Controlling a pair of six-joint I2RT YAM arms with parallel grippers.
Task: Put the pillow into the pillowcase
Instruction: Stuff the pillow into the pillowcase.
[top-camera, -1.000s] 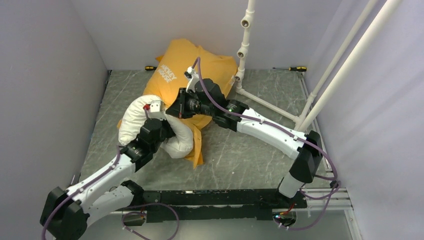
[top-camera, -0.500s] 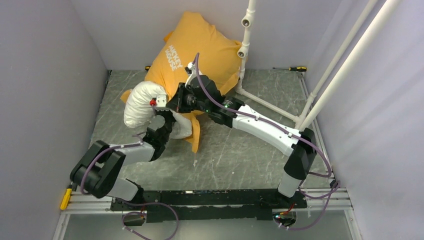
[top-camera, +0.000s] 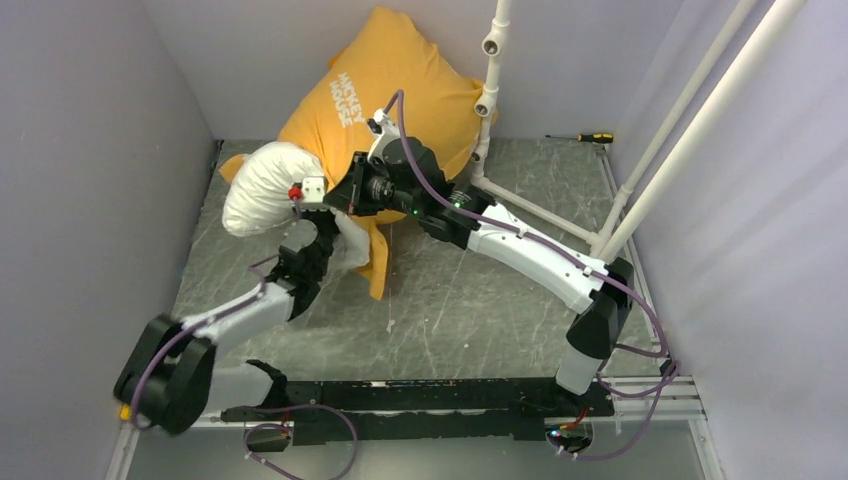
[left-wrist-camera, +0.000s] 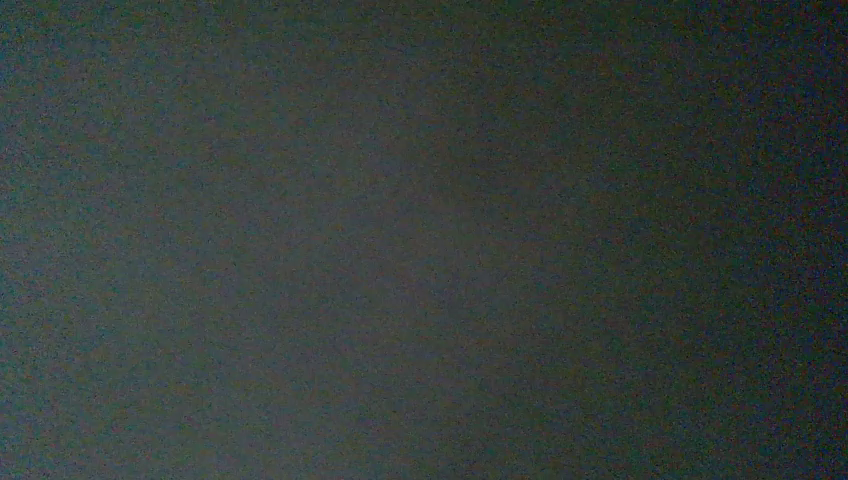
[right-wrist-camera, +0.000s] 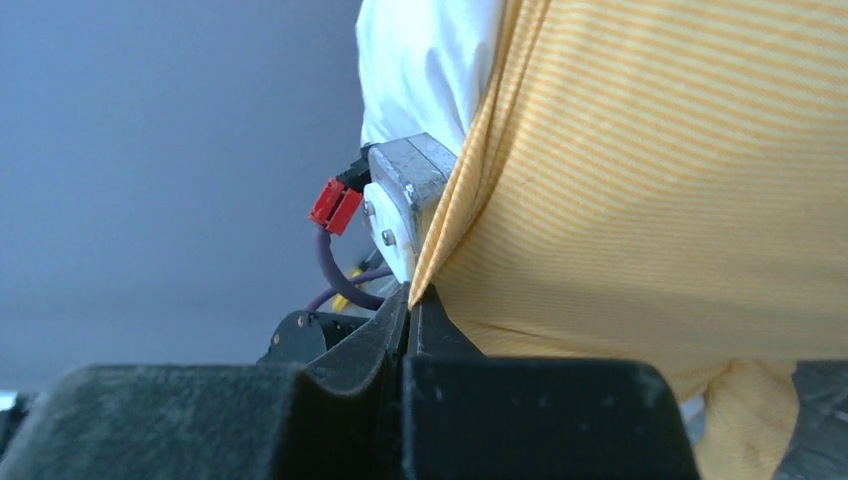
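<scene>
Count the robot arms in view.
2. The left arm reaches from the near left to the white pillow; the right arm stretches from the near right to the orange pillowcase. None seems hidden.

Left arm (top-camera: 235, 312) and right arm (top-camera: 530, 255) reach forward; right claw (right-wrist-camera: 410, 300) clamped tight.

Grey marbled table (top-camera: 480, 300) — screwdriver (top-camera: 598, 137) at far edge

I'm wearing white shells (top-camera: 530, 258) over black joints (top-camera: 600, 325), trailing purple cables (right-wrist-camera: 325, 262) (a red plug (right-wrist-camera: 335, 204) is sticking off a silver block (right-wrist-camera: 405, 195)).
</scene>
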